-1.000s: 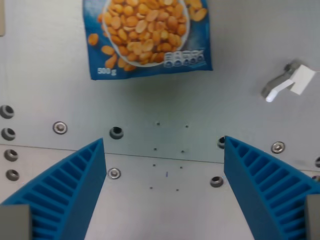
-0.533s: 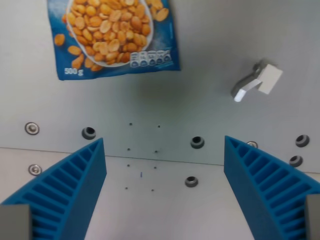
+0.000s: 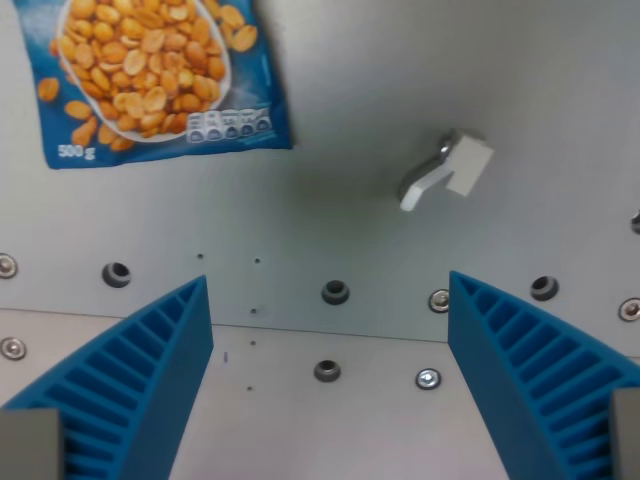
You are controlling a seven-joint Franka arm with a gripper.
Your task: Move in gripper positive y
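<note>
My gripper [image 3: 330,310] is open and empty, with its two blue ribbed fingers [image 3: 140,380] at the bottom left and bottom right of the wrist view. It hangs over a grey metal table [image 3: 350,220] with bolts and holes. A blue bag of peanuts [image 3: 150,80] lies flat at the wrist view's top left, well clear of the fingers. A small white and grey metal piece [image 3: 445,170] lies at the upper right of centre.
A row of bolt heads and holes [image 3: 335,292] runs across the plate between the fingers, above a seam in the table. More bolts [image 3: 428,378] sit below the seam.
The whole scene has shifted to the wrist view's left, so the camera has moved right. The peanut bag and the white piece have not moved on the table. The gripper stays open.
</note>
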